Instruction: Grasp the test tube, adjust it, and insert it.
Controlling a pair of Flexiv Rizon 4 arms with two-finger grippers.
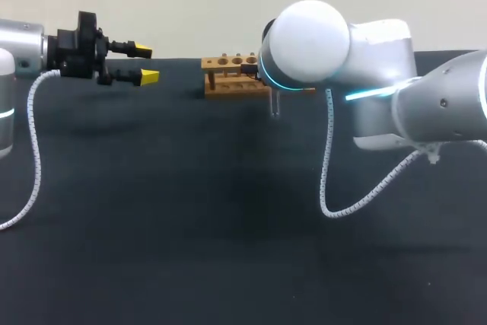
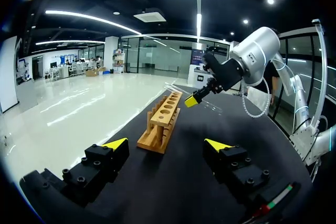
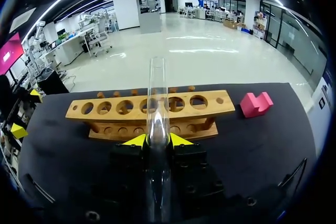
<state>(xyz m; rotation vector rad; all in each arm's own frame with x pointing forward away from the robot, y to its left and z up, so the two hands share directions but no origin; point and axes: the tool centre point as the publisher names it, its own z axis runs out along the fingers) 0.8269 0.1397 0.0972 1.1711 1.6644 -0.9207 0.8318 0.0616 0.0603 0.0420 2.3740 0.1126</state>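
Right tool (image 3: 157,140) grips the tube (image 3: 157,87) between both tips, its long end free and pointing at the rack (image 3: 210,109) just ahead, likely lined up for a hole. In the head view's upper left, left tool (image 1: 146,64) hangs open, well apart, out of the way.

light: falling evenly from overhead | table (image 1: 228,234): soaking up light, shadows barely showing on it | glare: streaking along the test tube (image 3: 157,93), brightening the right arm (image 1: 312,39) shell
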